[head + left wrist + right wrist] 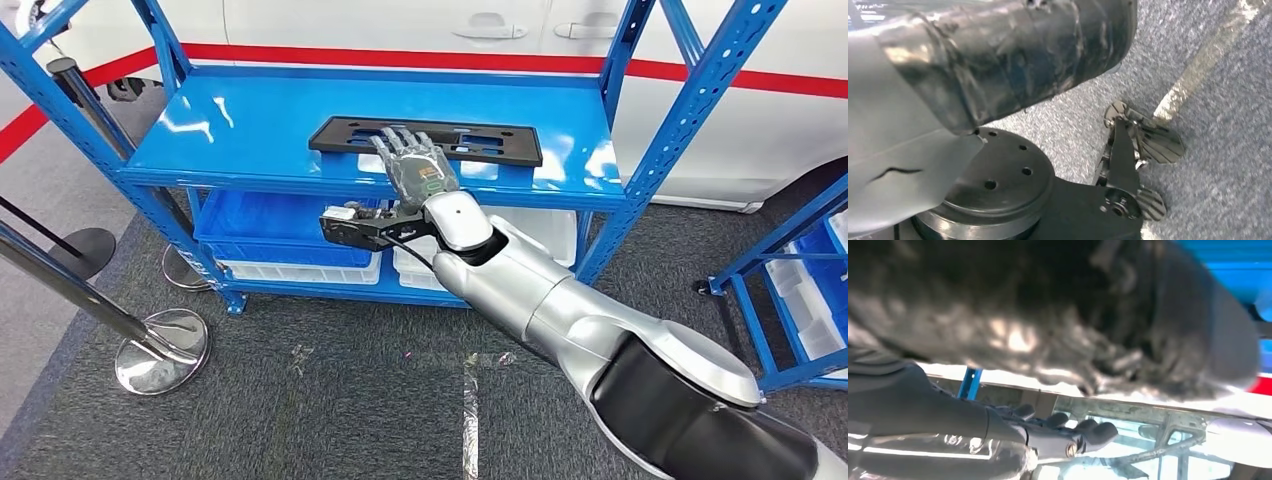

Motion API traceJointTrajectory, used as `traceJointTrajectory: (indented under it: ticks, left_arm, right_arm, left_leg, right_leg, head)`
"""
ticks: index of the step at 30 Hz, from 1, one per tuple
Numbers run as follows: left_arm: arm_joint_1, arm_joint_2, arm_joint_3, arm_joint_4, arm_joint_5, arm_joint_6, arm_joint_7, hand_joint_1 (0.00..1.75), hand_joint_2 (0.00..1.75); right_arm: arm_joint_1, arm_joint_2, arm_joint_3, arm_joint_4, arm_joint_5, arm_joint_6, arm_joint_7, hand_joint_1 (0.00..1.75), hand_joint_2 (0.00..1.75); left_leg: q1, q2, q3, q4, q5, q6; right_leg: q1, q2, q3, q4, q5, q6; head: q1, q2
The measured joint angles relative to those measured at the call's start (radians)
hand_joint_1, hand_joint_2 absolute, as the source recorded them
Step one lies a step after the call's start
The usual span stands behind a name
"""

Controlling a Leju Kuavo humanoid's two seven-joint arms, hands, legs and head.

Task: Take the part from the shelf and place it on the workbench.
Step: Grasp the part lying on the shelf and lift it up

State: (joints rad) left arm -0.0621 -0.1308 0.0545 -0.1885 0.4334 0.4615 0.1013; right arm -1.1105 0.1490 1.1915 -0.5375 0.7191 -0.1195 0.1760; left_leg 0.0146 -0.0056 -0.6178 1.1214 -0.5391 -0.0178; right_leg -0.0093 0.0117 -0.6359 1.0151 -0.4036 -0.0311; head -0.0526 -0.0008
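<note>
A flat black rectangular part (pixel 335 135) with slots lies on the top board of the blue shelf (pixel 240 130). My right arm reaches forward to it. My right hand (pixel 415 165) lies over the part's near edge, palm down with the fingers stretched out across it and nothing visibly gripped. In the right wrist view the dark fingers (pixel 1068 429) extend straight, and the rest is blurred. My left hand (pixel 998 60) hangs low over grey carpet; its dark fingers can be made out.
Blue and white bins (pixel 270 225) sit on the lower shelf. Two black posts on chrome bases (pixel 160 350) stand at the left. A white car (pixel 500 30) is behind the shelf. A second blue rack (pixel 790 290) stands at the right.
</note>
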Motion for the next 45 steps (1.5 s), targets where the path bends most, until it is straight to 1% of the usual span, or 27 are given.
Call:
traceJointTrajectory:
  ticks: [2,3,4,6,8,9,12,14,17,18,19,20,22,23,24,26,29,30,32,33,34,35,37,38,40,43,45]
  left_arm:
    - [0.001,0.0,0.0,0.0,0.001,0.0,0.0,0.0,0.0]
    - [0.002,0.0,0.0,0.0,0.001,-0.001,0.0,0.0,0.0]
    - [0.004,0.0,0.0,0.0,0.001,-0.001,0.0,0.0,0.0]
    - [0.005,0.001,0.0,0.0,0.001,0.001,-0.001,0.0,0.0]
    - [0.004,0.002,-0.001,0.0,0.001,0.003,-0.003,0.0,0.0]
    - [0.003,0.002,-0.001,0.0,0.002,0.004,-0.003,0.0,0.0]
    - [0.001,0.002,-0.004,0.0,0.003,0.007,-0.005,0.0,0.0]
    - [0.003,0.002,-0.005,0.0,0.003,0.008,-0.006,0.0,0.0]
    - [0.003,0.002,-0.005,0.0,0.003,0.007,-0.006,0.0,0.0]
    - [0.003,0.003,-0.006,0.0,0.003,0.007,-0.006,0.0,0.0]
    - [0.003,0.003,-0.006,0.0,0.003,0.007,-0.006,0.0,0.0]
    - [0.004,0.003,-0.006,0.0,0.004,0.007,-0.006,0.0,0.0]
    - [0.005,0.003,-0.007,0.0,0.005,0.006,-0.006,0.0,0.0]
    - [0.005,0.003,-0.007,0.0,0.005,0.006,-0.006,0.0,0.0]
    - [0.003,0.003,-0.008,0.0,0.006,0.007,-0.006,0.0,0.0]
    - [0.002,0.003,-0.011,0.0,0.007,0.008,-0.006,0.0,0.0]
    - [0.002,0.003,-0.013,0.0,0.009,0.009,-0.006,0.0,0.0]
    - [0.002,0.003,-0.013,0.0,0.009,0.01,-0.006,0.0,0.0]
    - [0.002,0.003,-0.013,0.0,0.01,0.01,-0.006,0.0,0.0]
    - [0.003,0.003,-0.013,0.0,0.01,0.01,-0.006,0.0,0.0]
    - [0.004,0.003,-0.014,0.0,0.01,0.01,-0.006,0.0,0.0]
    - [0.006,0.003,-0.014,0.0,0.01,0.01,-0.006,0.0,0.0]
    - [0.007,0.003,-0.014,0.0,0.012,0.011,-0.006,0.0,0.0]
    - [0.006,0.003,-0.014,0.0,0.014,0.012,-0.006,0.0,0.0]
    - [0.003,0.003,-0.015,0.0,0.021,0.015,-0.006,0.0,0.0]
    - [0.002,0.003,-0.015,0.0,0.032,0.021,-0.006,0.0,0.0]
    - [0.005,0.003,-0.015,0.0,0.038,0.025,-0.005,0.0,0.0]
  right_arm:
    - [0.004,0.001,0.002,0.0,0.0,0.001,0.0,0.0,0.0]
    - [0.008,0.001,0.003,0.0,0.0,0.001,0.0,0.0,0.0]
    - [0.012,0.001,0.003,0.0,0.0,0.002,0.0,0.0,0.0]
    - [0.014,0.002,0.003,0.0,0.001,0.003,0.0,0.0,0.0]
    - [0.012,0.003,0.003,0.0,0.002,0.006,0.0,0.0,0.0]
    - [0.011,0.003,0.003,0.0,0.003,0.008,0.0,0.0,0.0]
    - [0.012,0.004,0.003,0.0,0.006,0.009,0.0,0.0,0.0]
    - [0.009,0.005,0.003,0.0,0.009,0.009,0.0,0.0,0.0]
    - [0.01,0.004,0.003,0.0,0.011,0.01,0.001,0.0,0.0]
    - [0.013,0.004,0.003,0.0,0.011,0.01,0.001,0.0,0.0]
    - [0.016,0.003,0.003,0.0,0.012,0.01,0.002,0.0,0.0]
    - [0.017,0.003,0.003,0.0,0.013,0.01,0.003,0.0,0.0]
    - [0.016,0.003,0.003,0.0,0.015,0.009,0.005,0.0,0.0]
    - [0.015,0.003,0.004,0.0,0.016,0.009,0.006,0.0,0.0]
    - [0.014,0.003,0.004,0.0,0.017,0.011,0.008,0.0,0.0]
    - [0.016,0.002,0.004,0.0,0.017,0.017,0.012,0.0,0.0]
    - [0.018,0.0,0.004,0.0,0.017,0.027,0.019,0.0,0.0]
    - [0.018,0.0,0.004,0.0,0.017,0.029,0.021,0.0,0.0]
    - [0.023,0.001,0.004,0.0,0.016,0.033,0.022,0.0,0.0]
    - [0.027,0.0,0.004,0.0,0.015,0.036,0.023,0.0,0.0]
    - [0.03,0.0,0.004,0.001,0.015,0.04,0.023,0.0,0.0]
    - [0.032,0.0,0.004,0.002,0.014,0.044,0.025,0.0,0.0]
    - [0.033,0.0,0.004,0.003,0.014,0.056,0.03,0.0,0.0]
    - [0.031,0.0,0.004,0.004,0.013,0.064,0.033,0.0,0.0]
    - [0.029,0.0,0.004,0.007,0.012,0.082,0.042,0.0,0.0]
    - [0.026,-0.001,0.004,0.015,0.011,0.108,0.061,0.0,0.0]
    - [0.021,-0.005,0.004,0.022,0.01,0.118,0.069,0.0,0.0]
  left_leg:
    - [0.001,0.0,-0.076,0.128,-0.036,-0.005]
    - [0.001,0.0,-0.103,0.161,-0.032,-0.007]
    - [0.001,0.0,-0.112,0.158,-0.009,-0.007]
    - [0.001,0.001,-0.081,0.05,0.076,-0.003]
    - [-0.003,0.001,-0.034,-0.06,0.121,0.005]
    - [-0.006,0.001,-0.022,-0.085,0.123,0.009]
    - [-0.004,-0.001,-0.011,-0.099,0.112,0.024]
    - [0.001,-0.001,0.0,-0.108,0.11,0.035]
    - [0.0,0.0,0.012,-0.11,0.101,0.048]
    - [0.001,-0.001,0.016,-0.109,0.097,0.049]
    - [0.001,-0.001,0.02,-0.107,0.092,0.049]
    - [0.002,-0.002,0.025,-0.105,0.086,0.048]
    - [0.002,-0.003,0.035,-0.099,0.072,0.042]
    - [0.001,-0.003,0.037,-0.095,0.066,0.037]
    - [0.0,-0.003,0.037,-0.094,0.062,0.031]
    - [-0.001,-0.003,0.037,-0.095,0.059,0.02]
    - [0.002,-0.001,0.027,-0.067,0.036,0.004]
    - [0.003,0.0,0.006,-0.024,0.017,0.0]
    - [0.004,0.001,-0.064,0.102,-0.021,-0.007]
    - [0.004,0.001,-0.096,0.148,-0.026,-0.009]
    - [0.004,0.001,-0.115,0.163,-0.012,-0.011]
    - [0.004,0.001,-0.115,0.142,0.018,-0.011]
    - [0.004,0.001,-0.076,0.026,0.096,-0.006]
    - [0.002,0.001,-0.051,-0.03,0.119,-0.002]
    - [-0.004,0.0,-0.027,-0.082,0.122,0.008]
    - [-0.001,-0.001,-0.015,-0.099,0.116,0.024]
    - [0.004,0.0,0.0,-0.11,0.114,0.036]
  right_leg:
    - [0.002,-0.001,0.01,0.0,-0.009,-0.006]
    - [0.003,-0.001,0.015,0.001,-0.014,-0.007]
    - [0.003,-0.001,0.022,0.003,-0.021,-0.007]
    - [0.003,0.001,0.035,0.009,-0.035,-0.005]
    - [0.007,0.003,0.043,0.015,-0.048,0.003]
    - [0.009,0.003,0.044,0.016,-0.051,0.007]
    - [0.011,0.001,0.045,0.016,-0.059,0.02]
    - [0.011,-0.002,0.029,0.058,-0.084,0.031]
    - [0.007,-0.003,-0.067,0.234,-0.148,0.04]
    - [0.005,-0.003,-0.095,0.273,-0.151,0.041]
    - [0.003,-0.003,-0.109,0.279,-0.135,0.042]
    - [0.0,-0.004,-0.104,0.249,-0.103,0.042]
    - [-0.002,-0.005,-0.059,0.129,-0.029,0.039]
    - [0.0,-0.005,-0.036,0.076,-0.011,0.036]
    - [0.002,-0.005,-0.022,0.045,-0.006,0.033]
    - [0.007,-0.002,-0.013,0.028,-0.016,0.025]
    - [0.0,0.0,0.002,0.016,-0.018,0.01]
    - [-0.003,-0.001,0.009,0.013,-0.021,0.005]
    - [-0.001,-0.002,0.019,0.012,-0.028,-0.002]
    - [0.0,-0.002,0.023,0.012,-0.032,-0.004]
    - [0.001,-0.001,0.028,0.014,-0.037,-0.005]
    - [0.001,0.001,0.033,0.015,-0.042,-0.005]
    - [0.001,0.003,0.045,0.018,-0.053,-0.002]
    - [0.002,0.005,0.049,0.019,-0.058,0.001]
    - [0.005,0.006,0.05,0.019,-0.063,0.011]
    - [0.008,0.003,0.053,0.018,-0.07,0.026]
    - [0.008,0.0,0.029,0.072,-0.1,0.035]
  head:
    - [-0.003,0.0]
    - [-0.003,0.0]
    - [-0.003,0.0]
    - [-0.003,0.0]
    - [-0.003,0.0]
    - [-0.003,0.0]
    - [-0.001,0.0]
    - [0.002,0.0]
    - [0.004,0.0]
    - [0.004,0.0]
    - [0.004,0.0]
    - [0.004,0.0]
    - [0.004,0.0]
    - [0.004,0.0]
    - [0.004,0.0]
    - [0.003,0.0]
    - [0.0,0.0]
    - [-0.003,0.0]
    - [-0.007,0.0]
    - [-0.006,0.0]
    - [-0.007,0.0]
    - [-0.007,0.0]
    - [-0.007,0.0]
    - [-0.007,0.0]
    - [-0.005,0.0]
    - [-0.003,0.0]
    - [0.0,0.0]
